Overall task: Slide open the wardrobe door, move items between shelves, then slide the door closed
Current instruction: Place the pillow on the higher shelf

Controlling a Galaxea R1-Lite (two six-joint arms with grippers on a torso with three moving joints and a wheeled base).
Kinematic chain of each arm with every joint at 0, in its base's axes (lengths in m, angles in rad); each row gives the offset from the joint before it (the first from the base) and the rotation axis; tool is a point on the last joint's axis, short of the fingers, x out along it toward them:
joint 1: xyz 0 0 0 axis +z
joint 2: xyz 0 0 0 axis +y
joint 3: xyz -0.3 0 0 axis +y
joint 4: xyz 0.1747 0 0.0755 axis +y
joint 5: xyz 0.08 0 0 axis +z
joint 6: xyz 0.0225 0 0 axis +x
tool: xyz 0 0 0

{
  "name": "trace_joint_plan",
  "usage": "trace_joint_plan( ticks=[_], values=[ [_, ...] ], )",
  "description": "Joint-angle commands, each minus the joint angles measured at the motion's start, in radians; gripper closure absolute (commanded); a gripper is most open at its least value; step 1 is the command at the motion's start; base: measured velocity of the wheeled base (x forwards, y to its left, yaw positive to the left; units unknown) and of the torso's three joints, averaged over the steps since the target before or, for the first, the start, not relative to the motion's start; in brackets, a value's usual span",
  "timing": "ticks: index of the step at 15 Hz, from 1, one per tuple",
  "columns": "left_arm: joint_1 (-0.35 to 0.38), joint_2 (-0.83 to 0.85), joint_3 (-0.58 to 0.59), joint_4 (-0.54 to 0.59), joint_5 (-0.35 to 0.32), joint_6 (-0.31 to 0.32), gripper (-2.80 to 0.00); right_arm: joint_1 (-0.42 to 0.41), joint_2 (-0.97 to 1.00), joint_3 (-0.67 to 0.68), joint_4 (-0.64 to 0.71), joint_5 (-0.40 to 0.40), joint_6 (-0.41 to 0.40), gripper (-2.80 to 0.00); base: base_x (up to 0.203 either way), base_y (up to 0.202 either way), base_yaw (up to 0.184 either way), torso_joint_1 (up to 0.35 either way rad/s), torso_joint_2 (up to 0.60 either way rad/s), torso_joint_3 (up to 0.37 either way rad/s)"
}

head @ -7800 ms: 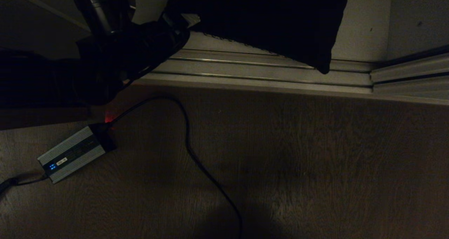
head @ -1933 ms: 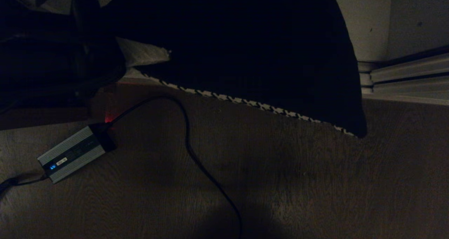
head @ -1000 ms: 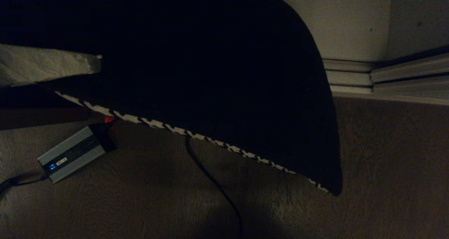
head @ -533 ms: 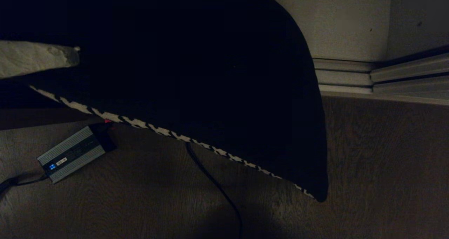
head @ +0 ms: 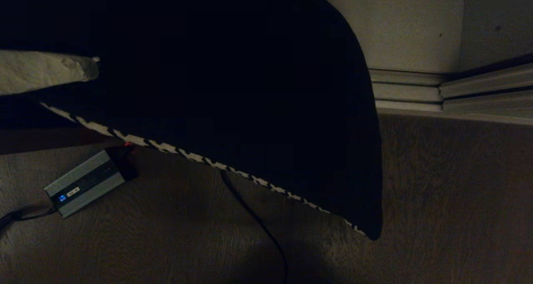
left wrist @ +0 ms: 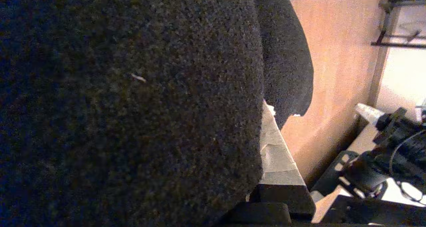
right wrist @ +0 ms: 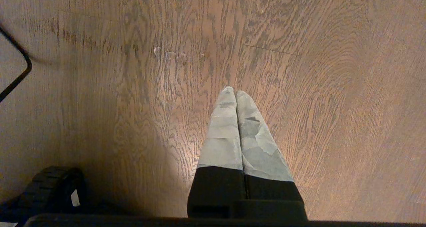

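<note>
I am holding the cushion [head: 233,109] with my left gripper [left wrist: 266,143], pinched tight on one edge. The cushion is hanging off to the right of the gripper, with its long side sloping down over the floor [head: 437,200]. My right gripper [right wrist: 235,97] is closed with nothing in it, pointing at the floor, far from the cushion.

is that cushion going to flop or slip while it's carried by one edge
Probably soft rather than stiff: the cushion hangs slanted from the left gripper, its far corner drooping toward the floor. It likely grips well, since its fabric looks coarse in the left wrist view. It seems light: one pinch at the edge carries it.
</note>
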Motion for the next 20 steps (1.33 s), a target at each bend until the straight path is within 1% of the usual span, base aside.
trace_joint_plan(
  ticks=[1, 4, 13, 18, 20],
  values=[
    [-0.001, 0.009, -0.011, -0.002, -0.018, 0.021, 0.0, 0.0, 0.0, 0.003, 0.0, 0.0, -0.001, 0.0, 0.0, 0.0, 0.0, 0.0, 0.0, 0.0],
    [-0.003, 0.009, -0.043, 0.004, -0.121, 0.019, 0.0, 0.0, 0.0, 0.003, 0.0, 0.0, -0.001, 0.0, 0.0, 0.0, 0.0, 0.007, 0.0, 0.088],
    [-0.005, 0.021, -0.046, 0.01, -0.124, 0.019, 0.0, 0.0, -0.001, 0.003, 0.0, 0.0, -0.001, 0.0, 0.0, 0.0, 0.0, 0.004, 0.0, 0.194],
    [-0.008, 0.017, -0.046, 0.011, -0.127, 0.009, 0.0, 0.0, 0.0, 0.003, 0.0, 0.0, -0.001, 0.0, 0.0, 0.0, 0.0, 0.002, 0.0, 0.204],
    [-0.008, 0.012, -0.044, 0.03, -0.128, 0.007, 0.0, 0.0, -0.002, 0.003, 0.0, 0.0, -0.001, 0.0, 0.0, 0.0, 0.0, 0.004, 0.0, 0.2]
  ],
)
